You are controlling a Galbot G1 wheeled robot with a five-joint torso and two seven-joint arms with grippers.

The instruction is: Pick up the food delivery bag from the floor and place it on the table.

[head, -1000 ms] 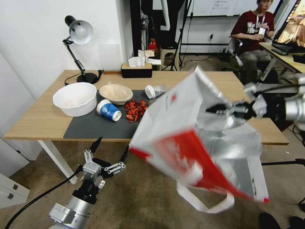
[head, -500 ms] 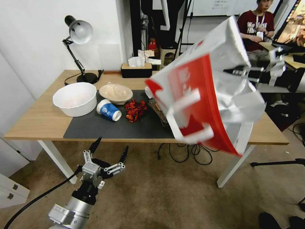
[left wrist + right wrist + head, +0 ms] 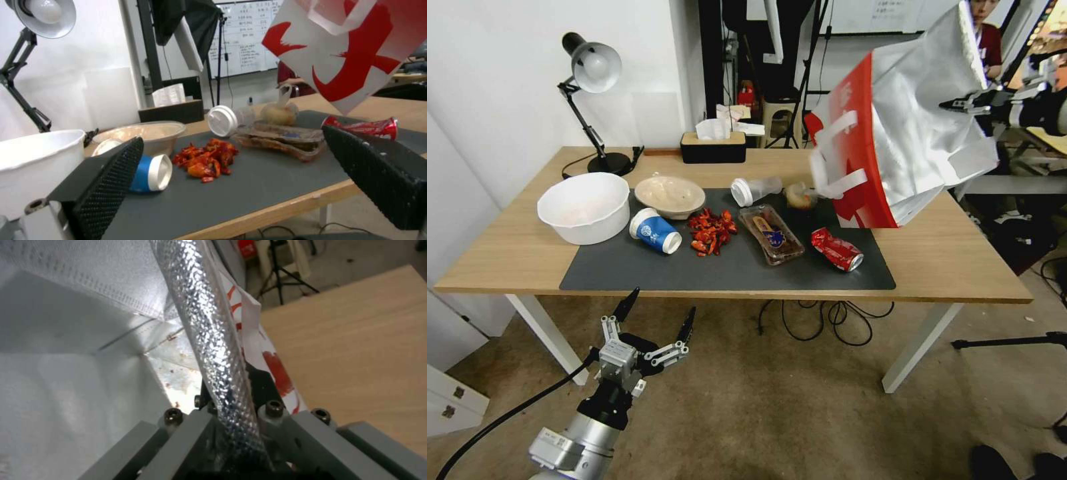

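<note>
The food delivery bag, white with red trim and silver foil lining, hangs tilted in the air above the table's far right part. Its white strap handles dangle toward the mat. My right gripper is shut on the bag's foil rim, which runs between its fingers in the right wrist view. My left gripper hovers open and holds nothing, at about tabletop height in front of the table. In the left wrist view the bag hangs beyond the open fingers.
The dark grey mat holds a white bowl, a beige bowl, a tipped blue cup, red scraps, a plastic tray and a crushed red can. A lamp and tissue box stand behind. Cables hang underneath.
The right gripper has carried the bag up and back to the right, from in front of the table to above its far right part, uncovering the tray and can. The left arm has stayed put.
</note>
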